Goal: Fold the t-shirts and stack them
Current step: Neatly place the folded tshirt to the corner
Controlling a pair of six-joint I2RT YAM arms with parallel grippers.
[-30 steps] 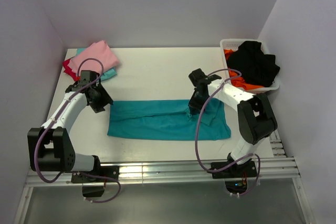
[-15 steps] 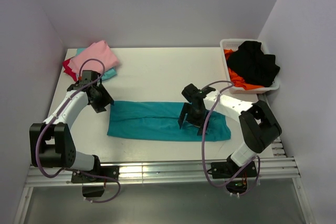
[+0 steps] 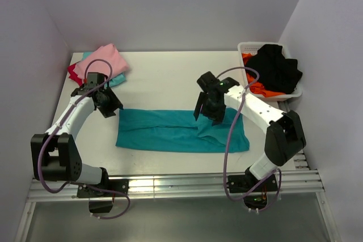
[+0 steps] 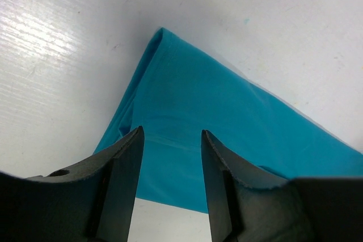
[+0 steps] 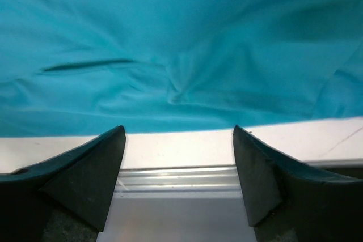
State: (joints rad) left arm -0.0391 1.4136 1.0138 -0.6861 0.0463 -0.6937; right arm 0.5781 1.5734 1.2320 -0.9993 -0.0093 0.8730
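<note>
Trouble, seen from above, lies in the layers: the teal shirt (image 3: 181,130) is a long folded band on the table (image 3: 170,77), with the left gripper (image 3: 109,106) at its far-left corner and the right gripper (image 3: 209,113) over its right part.

Left wrist view: the jaws are apart and empty, with the shirt's corner just beyond. A shallow pinch might take only the top layer and undo the fold.

Right wrist view: the jaws are spread and empty over rumpled cloth by the near table edge. An uneven lift could drag the band askew.
</note>
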